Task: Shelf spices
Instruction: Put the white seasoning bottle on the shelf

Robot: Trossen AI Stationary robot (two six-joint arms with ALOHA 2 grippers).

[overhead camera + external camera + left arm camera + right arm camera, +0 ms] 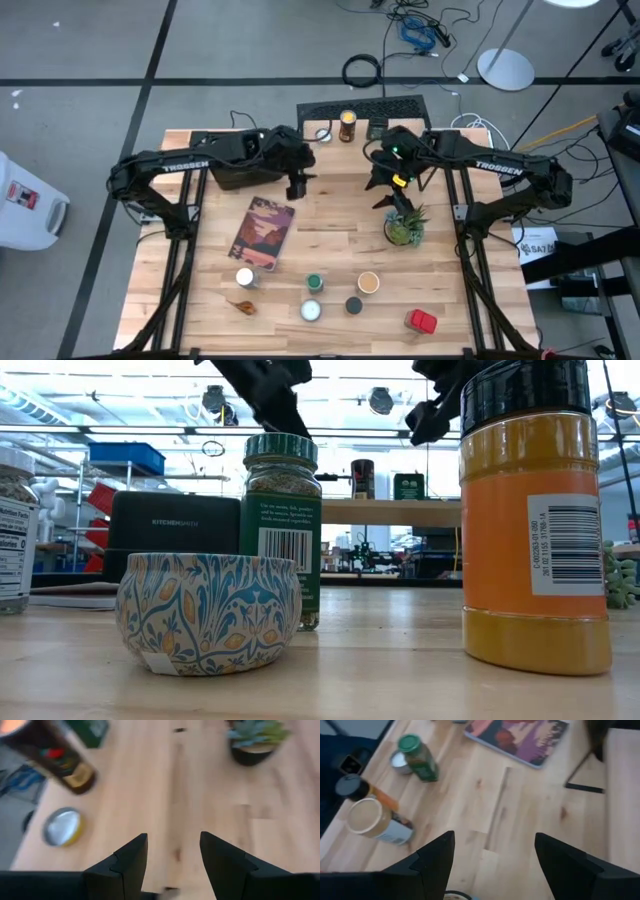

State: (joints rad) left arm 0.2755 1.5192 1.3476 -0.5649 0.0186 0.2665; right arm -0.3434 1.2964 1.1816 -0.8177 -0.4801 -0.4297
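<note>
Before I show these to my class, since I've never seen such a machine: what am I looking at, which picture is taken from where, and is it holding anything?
It is a two-armed robot at a wooden table. One picture looks straight down, one looks level across the tabletop, and two come from cameras on the wrists. The left gripper and right gripper both hover open and empty. On the table lie a book, a potted plant, a black toaster and spice jars along the near edge. At the back stands a small shelf, with a jar on it already.
</note>
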